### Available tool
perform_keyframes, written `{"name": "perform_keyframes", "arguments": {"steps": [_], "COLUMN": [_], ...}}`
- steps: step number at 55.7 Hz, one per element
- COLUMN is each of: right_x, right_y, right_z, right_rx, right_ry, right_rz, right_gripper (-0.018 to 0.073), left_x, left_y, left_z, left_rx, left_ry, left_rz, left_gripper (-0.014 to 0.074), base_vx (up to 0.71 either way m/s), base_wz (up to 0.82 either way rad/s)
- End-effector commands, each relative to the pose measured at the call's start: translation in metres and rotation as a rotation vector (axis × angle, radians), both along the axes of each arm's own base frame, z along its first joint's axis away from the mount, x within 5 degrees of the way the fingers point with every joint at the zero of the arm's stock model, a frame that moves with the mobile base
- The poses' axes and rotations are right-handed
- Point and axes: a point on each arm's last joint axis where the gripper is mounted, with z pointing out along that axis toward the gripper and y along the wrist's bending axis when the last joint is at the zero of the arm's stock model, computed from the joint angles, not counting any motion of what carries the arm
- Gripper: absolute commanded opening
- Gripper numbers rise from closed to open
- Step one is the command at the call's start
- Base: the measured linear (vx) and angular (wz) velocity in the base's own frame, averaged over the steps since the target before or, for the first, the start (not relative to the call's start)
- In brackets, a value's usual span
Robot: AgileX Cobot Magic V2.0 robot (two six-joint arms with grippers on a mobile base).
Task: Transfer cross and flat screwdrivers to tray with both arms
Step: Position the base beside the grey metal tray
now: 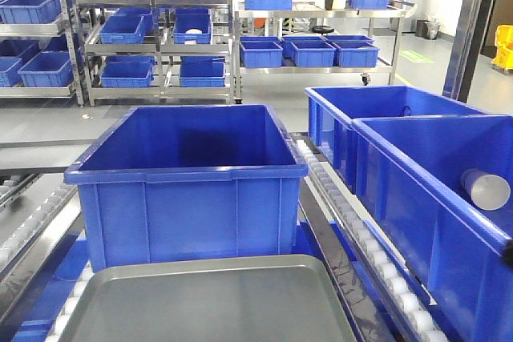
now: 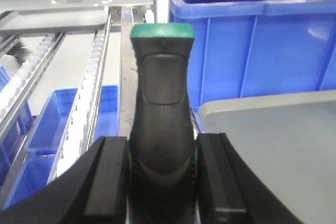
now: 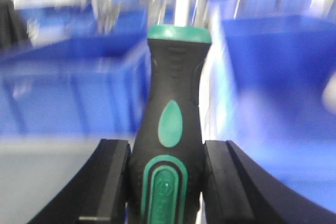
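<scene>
My left hand (image 2: 164,179) is clenched on the black-and-green handle of the left screwdriver (image 2: 160,103), held upright just left of the tray (image 2: 273,140), silver shaft pointing up out of view. My right hand (image 3: 167,182) is clamped the same way on the right screwdriver (image 3: 173,103), upright in a blurred view, with the tray a grey smear low to its left. The tray lies just in front of the big blue bin (image 1: 188,190)

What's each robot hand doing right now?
Left gripper: closed on a screwdriver handle.
Right gripper: closed on the other screwdriver handle.
</scene>
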Motion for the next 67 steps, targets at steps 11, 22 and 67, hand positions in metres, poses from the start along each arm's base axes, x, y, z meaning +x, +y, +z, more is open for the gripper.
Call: {"name": "perform_keyframes", "arguments": {"steps": [11, 22, 67], "right_x": [0.092, 0.141, 0.174], "right_y": [0.038, 0.097, 0.135], "right_z": [0.001, -0.032, -0.074], "right_rx": [0.046, 0.038, 0.006], "right_ry": [0.347, 0.537, 0.664], "right_rz": [0.243, 0.379, 0.366], "right_gripper": [-0.0008, -0.0008, 0.0379], "left_x": [0.001, 0.000, -0.002], "left_y": [0.001, 0.000, -0.001], "left_z": [0.016, 0.013, 0.007], "left_rx": [-0.024, -0.023, -0.024], "left_ry": [-0.102, -0.072, 0.002], "left_rz": [0.014, 0.009, -0.003], "left_gripper": [-0.0003, -0.0003, 0.0005], "base_vx": [0.00, 0.00, 0.00], "base_wz": [0.00, 0.00, 0.00]}}
